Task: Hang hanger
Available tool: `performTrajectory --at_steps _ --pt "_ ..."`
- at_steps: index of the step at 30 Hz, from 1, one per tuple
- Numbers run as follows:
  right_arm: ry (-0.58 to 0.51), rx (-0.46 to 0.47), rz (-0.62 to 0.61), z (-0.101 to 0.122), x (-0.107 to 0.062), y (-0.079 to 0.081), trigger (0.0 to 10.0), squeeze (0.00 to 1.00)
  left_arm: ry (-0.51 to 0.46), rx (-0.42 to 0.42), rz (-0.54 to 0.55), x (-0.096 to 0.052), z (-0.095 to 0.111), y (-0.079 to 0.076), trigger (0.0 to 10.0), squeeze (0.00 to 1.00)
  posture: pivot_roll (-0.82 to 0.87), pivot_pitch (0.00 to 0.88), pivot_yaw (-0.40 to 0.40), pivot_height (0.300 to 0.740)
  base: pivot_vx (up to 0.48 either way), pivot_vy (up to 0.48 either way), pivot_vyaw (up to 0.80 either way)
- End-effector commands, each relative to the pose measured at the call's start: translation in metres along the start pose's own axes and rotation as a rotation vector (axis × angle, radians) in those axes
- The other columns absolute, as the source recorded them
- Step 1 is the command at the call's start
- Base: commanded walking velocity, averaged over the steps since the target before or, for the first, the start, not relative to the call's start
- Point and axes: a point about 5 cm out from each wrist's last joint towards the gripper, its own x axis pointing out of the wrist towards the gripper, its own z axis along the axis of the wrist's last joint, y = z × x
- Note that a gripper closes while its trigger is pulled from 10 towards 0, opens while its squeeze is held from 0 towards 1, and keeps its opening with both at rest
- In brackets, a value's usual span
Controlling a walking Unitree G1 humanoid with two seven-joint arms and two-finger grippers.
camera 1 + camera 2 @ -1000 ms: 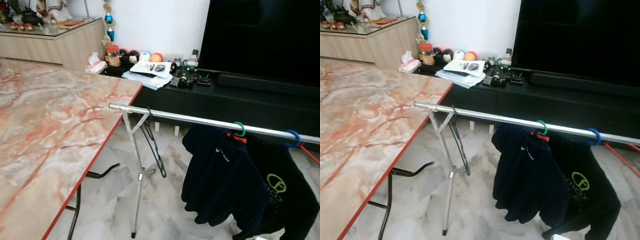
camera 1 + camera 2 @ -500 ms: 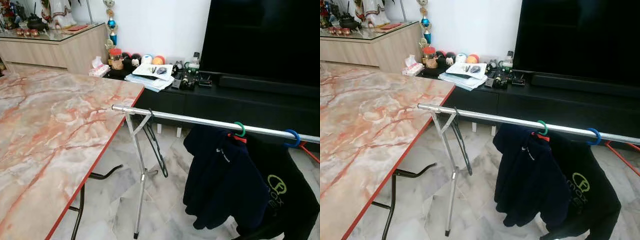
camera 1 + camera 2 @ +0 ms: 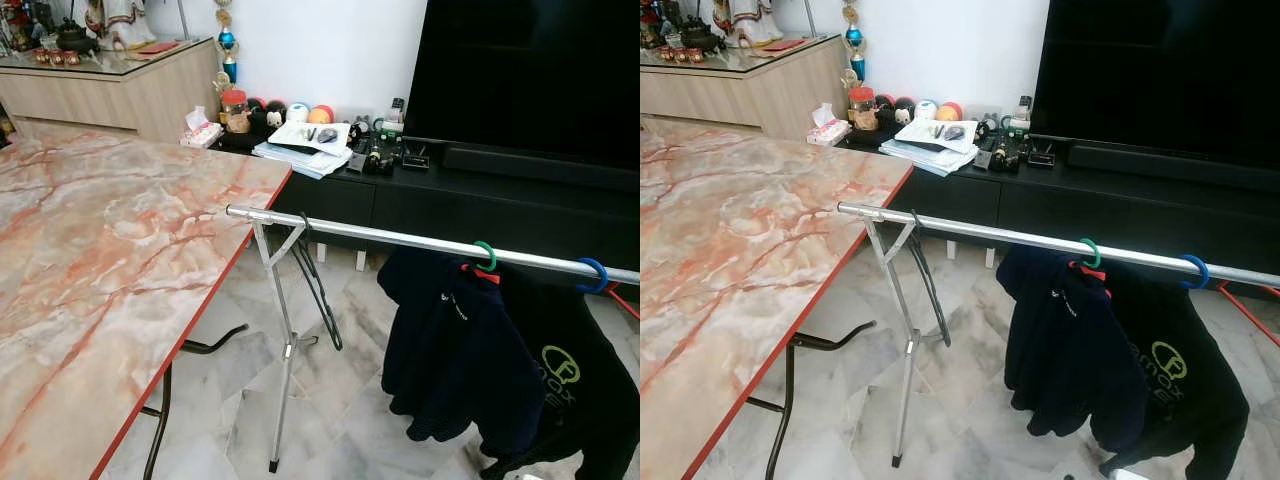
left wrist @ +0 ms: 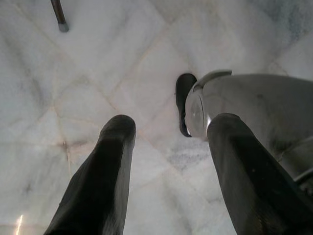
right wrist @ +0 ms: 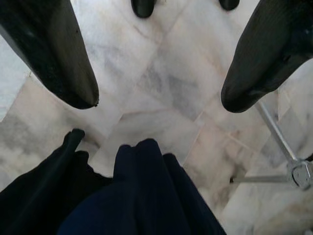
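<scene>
**Rail with three hangers, both claws empty**

A room with a pale marble-tiled floor [image 3: 330,400] is seen, a marble-patterned table [image 3: 100,250] on the left and a black television cabinet [image 3: 480,200] at the far side. One metal rail [image 3: 400,240] runs from the table's edge to the right. Three hangers are counted on it: one bare black hanger [image 3: 315,290] at the left end by the rail's stand [image 3: 282,350], one with a green hook [image 3: 484,256] carrying a navy T-shirt, and one with a blue hook [image 3: 592,275] carrying a black printed shirt. The left claw [image 4: 168,147] is held wide apart over the floor, nothing between its fingers. The right claw [image 5: 159,98] is likewise spread wide and empty, above the shirts' hems.
</scene>
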Motion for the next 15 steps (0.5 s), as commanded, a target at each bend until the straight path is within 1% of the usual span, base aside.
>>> performTrajectory --at_steps 1,3,7,15 --pt "-0.032 0.032 -0.021 0.0001 -0.0018 -0.0021 10.0 0.0 0.008 0.006 0.004 -0.0009 -0.0035 0.0023 10.0 0.0 0.13 0.0 0.005 0.74 0.0 0.0 0.0" --pt "-0.05 0.022 -0.032 0.0009 -0.0025 -0.0027 10.0 0.0 0.005 0.004 0.005 -0.0011 -0.0038 0.0029 10.0 0.0 0.13 0.0 0.003 0.74 0.0 0.0 0.0" --pt "-0.076 0.044 -0.04 0.0017 -0.0033 -0.0031 10.0 0.0 0.004 0.005 0.006 -0.0013 -0.0041 0.0035 10.0 0.0 0.12 0.0 0.005 0.74 0.0 0.0 0.0" --pt "-0.137 0.052 -0.055 0.0056 -0.0048 -0.0039 10.0 0.0 0.007 0.009 0.004 -0.0014 -0.0046 0.0036 10.0 0.0 0.11 0.0 0.004 0.74 0.0 0.0 0.0"
